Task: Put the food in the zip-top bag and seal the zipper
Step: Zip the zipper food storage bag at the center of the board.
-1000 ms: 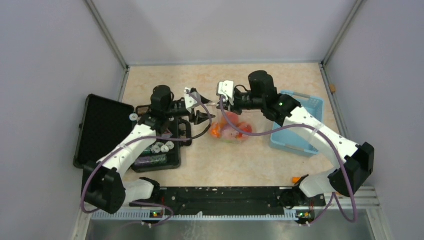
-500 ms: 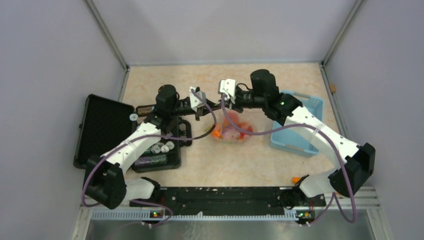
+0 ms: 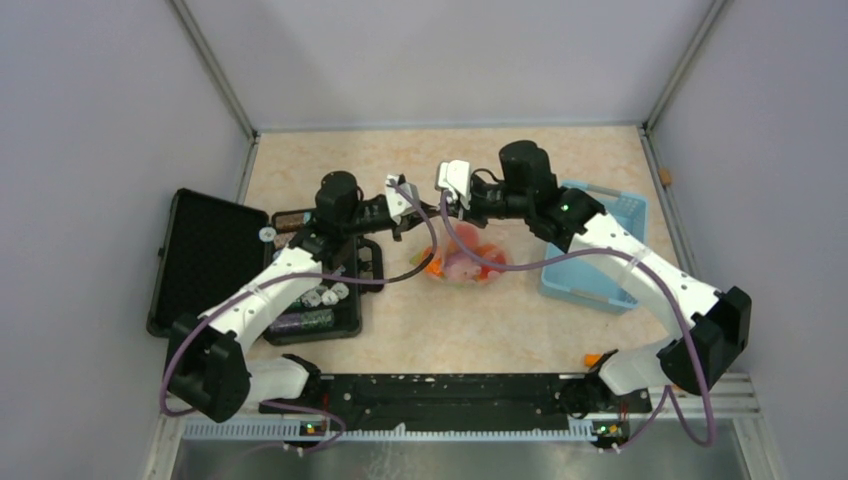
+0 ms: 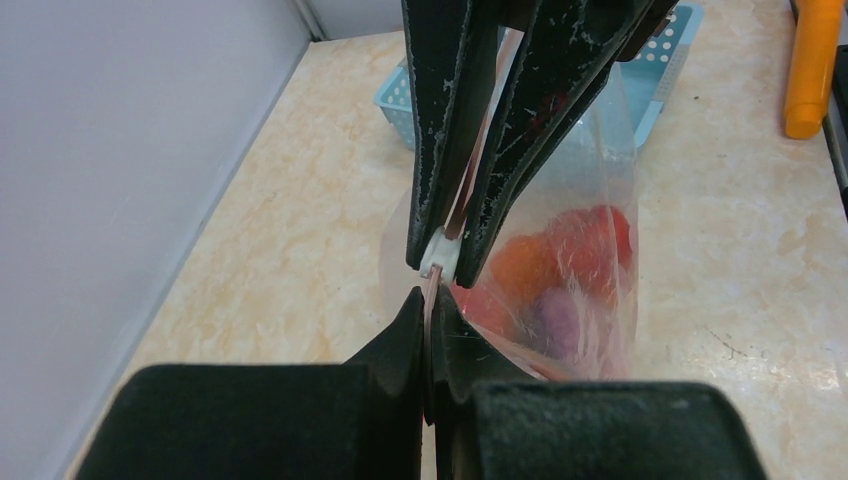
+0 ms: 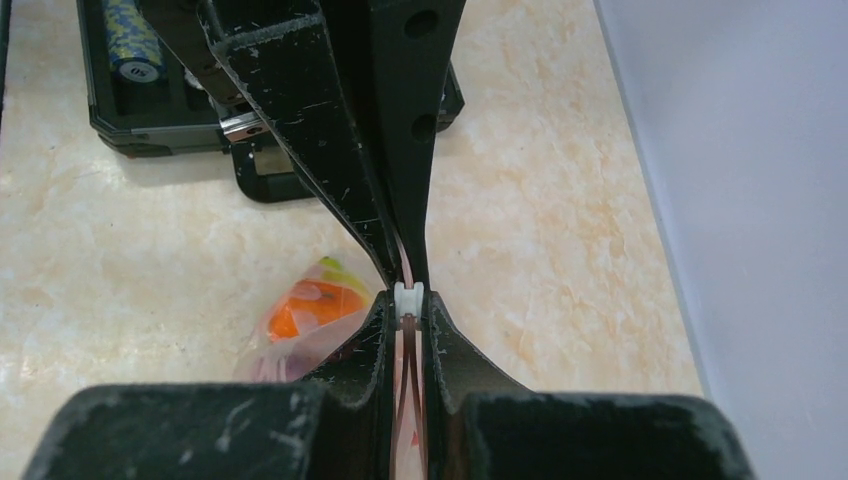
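Fruits [image 4: 560,265] in clear bag [image 4: 608,170], zipper [image 5: 409,395] uppermost

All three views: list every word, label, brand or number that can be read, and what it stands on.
No text can be read.
The cylinder in the black case bears blue and yellow marks, too blurred to read.
The zip-top bag, zipper and blue basket show no print.

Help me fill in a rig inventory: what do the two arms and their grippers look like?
Both the left arm and right arm have white link shells with black joint housings and a purple cable looped alongside. The left gripper and right gripper have black wedge-shaped fingers, scuffed with whitish scratches.
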`<state>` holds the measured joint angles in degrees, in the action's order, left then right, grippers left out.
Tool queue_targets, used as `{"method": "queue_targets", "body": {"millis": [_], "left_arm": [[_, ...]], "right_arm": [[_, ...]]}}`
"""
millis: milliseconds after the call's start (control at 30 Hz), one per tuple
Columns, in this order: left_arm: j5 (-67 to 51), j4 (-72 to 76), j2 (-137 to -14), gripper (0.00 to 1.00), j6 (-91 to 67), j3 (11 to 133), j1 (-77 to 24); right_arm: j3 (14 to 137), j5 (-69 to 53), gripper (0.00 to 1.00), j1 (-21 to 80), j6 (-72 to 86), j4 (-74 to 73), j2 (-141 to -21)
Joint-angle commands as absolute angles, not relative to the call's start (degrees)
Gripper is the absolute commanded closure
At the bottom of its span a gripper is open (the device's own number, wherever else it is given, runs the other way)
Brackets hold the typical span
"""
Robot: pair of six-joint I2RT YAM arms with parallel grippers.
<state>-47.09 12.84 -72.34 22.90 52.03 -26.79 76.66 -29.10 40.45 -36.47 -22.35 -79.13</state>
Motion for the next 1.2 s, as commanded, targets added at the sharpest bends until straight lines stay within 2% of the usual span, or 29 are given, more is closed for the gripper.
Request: {"method": "queue_targets", "body": {"millis": [0, 1167], "left_arm": [[-41.0, 13.5, -70.9, 1.0, 23.3, 53.8, -26.2], [-32.0, 13.3, -67.8, 1.0, 24.4, 51.8, -26.2]], "right_arm": [[77.0, -26.4, 1.0, 39.7, -37.1, -25.9, -75.7], [69.7, -19.6, 1.0, 34.1, -34.3, -32.4, -66.7]]}}
